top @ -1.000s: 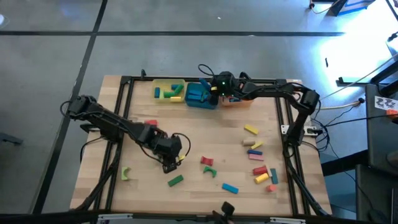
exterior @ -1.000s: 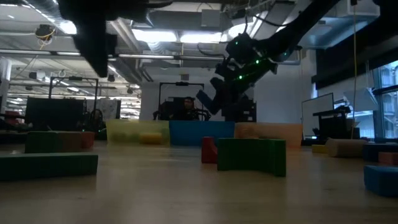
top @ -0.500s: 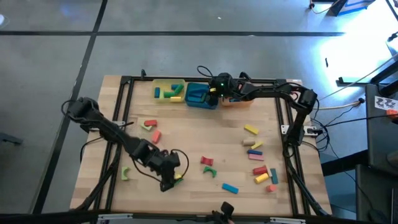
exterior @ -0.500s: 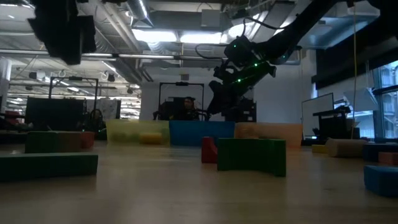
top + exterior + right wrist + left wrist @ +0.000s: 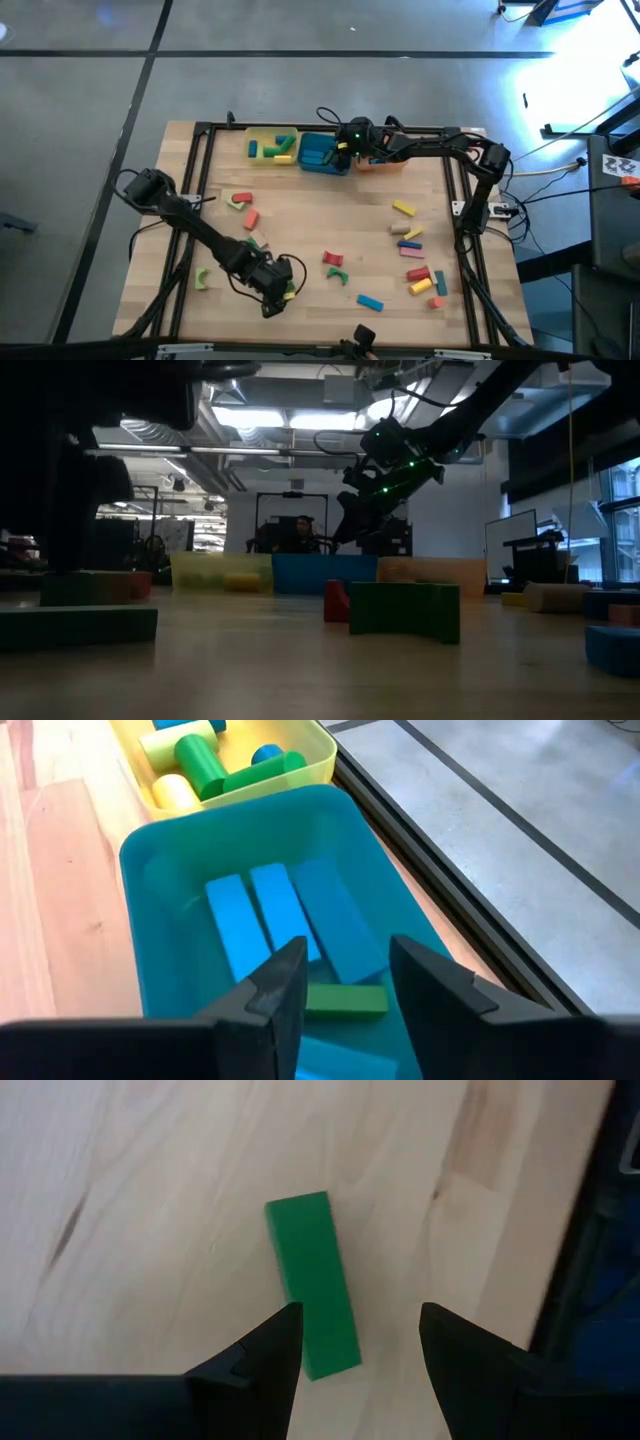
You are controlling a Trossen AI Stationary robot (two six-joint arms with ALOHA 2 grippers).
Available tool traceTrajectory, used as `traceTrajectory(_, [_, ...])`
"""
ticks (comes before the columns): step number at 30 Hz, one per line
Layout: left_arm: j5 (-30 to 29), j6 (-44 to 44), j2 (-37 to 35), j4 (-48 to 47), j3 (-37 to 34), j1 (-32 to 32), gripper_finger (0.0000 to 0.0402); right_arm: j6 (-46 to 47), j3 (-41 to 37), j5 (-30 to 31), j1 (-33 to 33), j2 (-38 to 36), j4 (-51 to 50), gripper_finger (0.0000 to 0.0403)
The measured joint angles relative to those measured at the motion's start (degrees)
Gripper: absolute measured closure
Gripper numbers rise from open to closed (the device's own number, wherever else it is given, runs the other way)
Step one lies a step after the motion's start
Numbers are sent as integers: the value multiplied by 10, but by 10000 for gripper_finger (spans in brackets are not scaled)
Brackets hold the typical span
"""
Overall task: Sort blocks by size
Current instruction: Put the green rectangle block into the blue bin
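Left gripper (image 5: 355, 1345) open over green bar (image 5: 312, 1283): centre, lower, pinch narrow sides. Right gripper (image 5: 340, 982) open above teal tray (image 5: 150, 870).

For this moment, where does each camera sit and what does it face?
High: overhead, straight down on table; both arms.
Low: table height, toward room; right arm above teal tray.
Left wrist: down past open left pincer at green block.
Right wrist: past open right pincer into teal tray.
Shared: high and left wrist show the green block.
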Motion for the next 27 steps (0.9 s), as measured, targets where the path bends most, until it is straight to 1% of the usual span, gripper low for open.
traceTrajectory(9, [-17, 12, 32, 1, 0, 0, 219, 0, 0, 0, 0, 0, -6, 255])
traceTrajectory(16, [-17, -14, 47, 5, 0, -1, 219, 0, 0, 0, 0, 0, -8, 255])
traceTrajectory(22, [-46, -5, 55, 3, 0, -4, 219, 0, 0, 0, 0, 0, -8, 255])
traceTrajectory(27, [-49, 17, 63, 2, 2, -5, 221, 0, 0, 0, 0, 0, -8, 255])
